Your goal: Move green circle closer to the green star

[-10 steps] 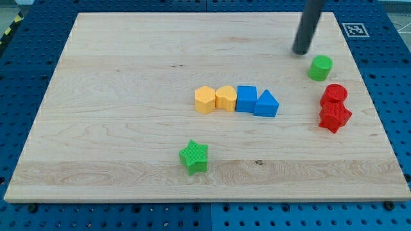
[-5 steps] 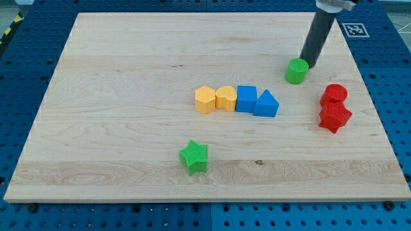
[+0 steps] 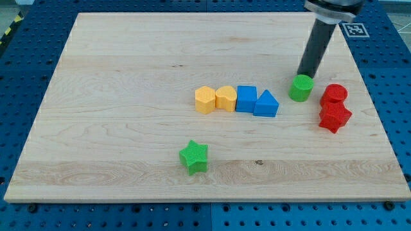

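Taking the green circle (image 3: pixel 300 88) as landmark: open wooden tabletop (image 3: pixel 128 77) spreads toward the view's left and bottom, where the green star (image 3: pixel 194 157) sits well apart. The blue triangle (image 3: pixel 266 104) lies near its left, the red blocks (image 3: pixel 334 108) near its right. The arm has no hand; my tip (image 3: pixel 304 74) touches the circle's top edge.

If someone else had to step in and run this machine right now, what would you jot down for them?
My tip: at the upper edge of the green circle block, apparently touching it.
Green circle block: at the view's right, between the blue triangle block and the red circle block.
Green star block: low on the wooden board, towards the view's bottom left of the circle.
Done: little; a wide gap remains.
Left: push the circle down and left, probably skirting the blue triangle.
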